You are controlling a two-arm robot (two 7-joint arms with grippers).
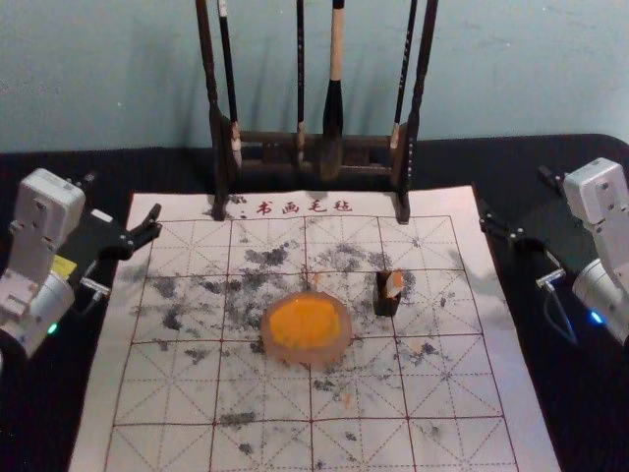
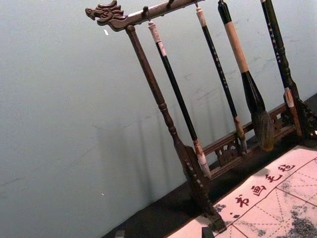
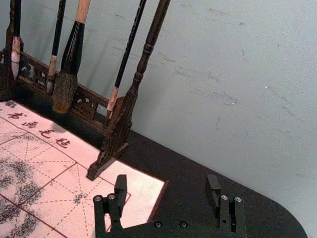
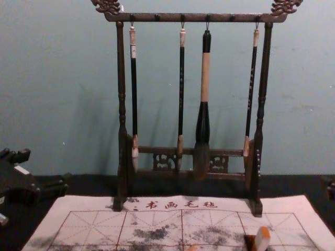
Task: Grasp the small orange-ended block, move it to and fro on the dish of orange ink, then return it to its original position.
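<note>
With our right fingers [image 3: 121, 189] spread and nearer, we have the orange-ended block [image 1: 394, 284] inward and toward us, just right of the ink dish [image 1: 307, 357], long axis seemingly near upright; our left fingers [image 2: 207, 233], also spread, wait farther off.

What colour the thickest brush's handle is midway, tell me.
Light tan; the handle shows best in the chest view.
</note>
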